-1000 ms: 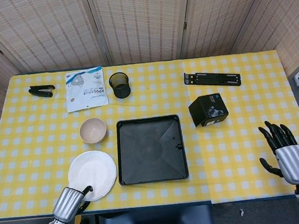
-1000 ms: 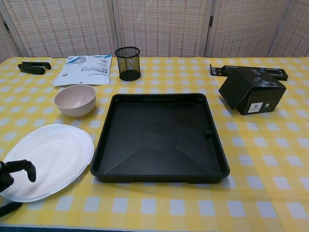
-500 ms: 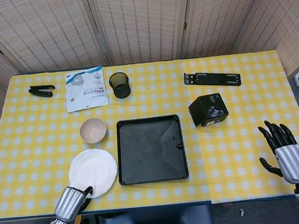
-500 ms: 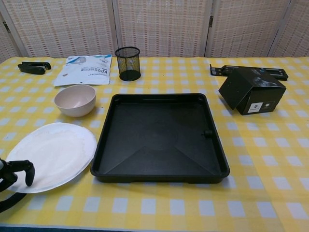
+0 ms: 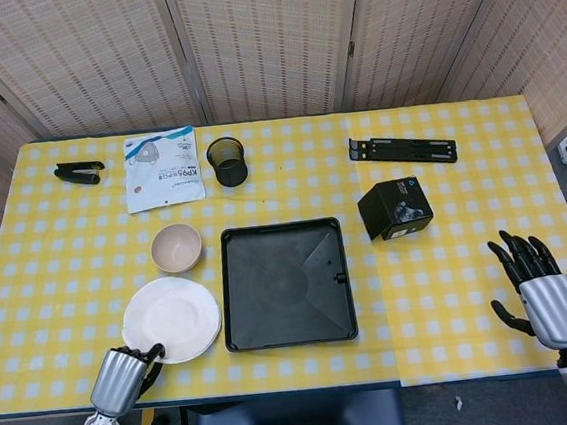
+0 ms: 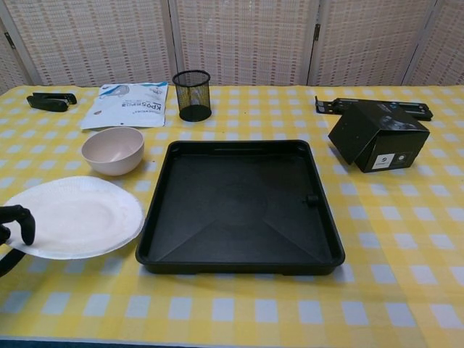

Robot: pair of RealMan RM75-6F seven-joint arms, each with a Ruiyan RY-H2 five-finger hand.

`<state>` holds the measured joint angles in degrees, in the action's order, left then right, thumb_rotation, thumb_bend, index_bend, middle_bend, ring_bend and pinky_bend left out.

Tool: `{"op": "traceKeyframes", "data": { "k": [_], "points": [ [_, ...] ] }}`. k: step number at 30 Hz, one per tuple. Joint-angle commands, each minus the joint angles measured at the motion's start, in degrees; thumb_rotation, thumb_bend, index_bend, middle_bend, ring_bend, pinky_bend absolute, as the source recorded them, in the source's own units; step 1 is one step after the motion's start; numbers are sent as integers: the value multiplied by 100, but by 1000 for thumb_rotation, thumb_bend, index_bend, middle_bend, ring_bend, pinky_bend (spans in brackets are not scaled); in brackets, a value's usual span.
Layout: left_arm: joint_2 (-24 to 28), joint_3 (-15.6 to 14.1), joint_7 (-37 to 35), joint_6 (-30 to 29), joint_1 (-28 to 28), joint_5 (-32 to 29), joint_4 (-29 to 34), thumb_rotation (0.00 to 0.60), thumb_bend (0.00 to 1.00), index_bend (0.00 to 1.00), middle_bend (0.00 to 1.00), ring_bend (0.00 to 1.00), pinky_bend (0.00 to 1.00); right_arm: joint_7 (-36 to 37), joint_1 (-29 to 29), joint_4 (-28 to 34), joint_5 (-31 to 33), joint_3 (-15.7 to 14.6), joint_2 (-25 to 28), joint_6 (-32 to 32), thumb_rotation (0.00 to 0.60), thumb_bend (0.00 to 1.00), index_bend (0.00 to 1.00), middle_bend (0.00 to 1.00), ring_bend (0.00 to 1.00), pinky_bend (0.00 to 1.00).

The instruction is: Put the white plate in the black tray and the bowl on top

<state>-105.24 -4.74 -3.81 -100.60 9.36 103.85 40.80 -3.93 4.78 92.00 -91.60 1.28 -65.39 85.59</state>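
The white plate [image 5: 171,319] [image 6: 76,216] lies left of the black tray [image 5: 285,285] [image 6: 239,203], its near-left rim raised a little off the cloth. My left hand [image 5: 119,379] [image 6: 14,225] grips that rim at the table's front edge, with dark fingers curled over it. The tray holds nothing. The beige bowl [image 5: 176,248] [image 6: 112,150] stands upright just behind the plate, apart from it. My right hand [image 5: 537,293] hovers open with fingers spread at the front right, far from the tray, and appears only in the head view.
A black box [image 5: 395,209] [image 6: 377,135] stands right of the tray. Behind it lies a black rail [image 5: 402,149]. At the back are a mesh cup [image 5: 227,162] [image 6: 193,95], a mask packet [image 5: 162,168] and a black stapler [image 5: 79,172].
My left hand has risen a little while holding the plate's rim. The plate has shifted slightly away from the front edge and tipped up. The right hand has barely moved.
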Motion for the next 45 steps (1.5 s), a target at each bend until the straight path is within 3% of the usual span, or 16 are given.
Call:
{"op": "traceKeyframes", "data": {
  "k": [1,14,24,35,45],
  "points": [
    [60,205,-91,-296,30,-105,22,600,505,594,1000,1000,1000,1,3,2,-8,-7,4,-8,600,337,0,0,0,0],
    [562,742,156,-1126,162,-245,912,600,526,601,1000,1000,1000,3,15,24,-100,-75,22,-37,600,337,0,0,0,0],
    [856,861,752,-1239,330,-23,1940,600,540,606,1000,1000,1000,80,-9,48,-170,-100,58,36,600,337,0,0,0,0],
    [613,776,1916,-548,859,651,2941,600,543,607,1000,1000,1000,405,-96,58,-335,-136,208,283,600,337,0,0,0,0],
    [85,1017,2146,413,1426,487,3029,600,543,608,1000,1000,1000,651,-146,23,-270,-91,302,382,600,337,0,0,0,0]
  ]
}}
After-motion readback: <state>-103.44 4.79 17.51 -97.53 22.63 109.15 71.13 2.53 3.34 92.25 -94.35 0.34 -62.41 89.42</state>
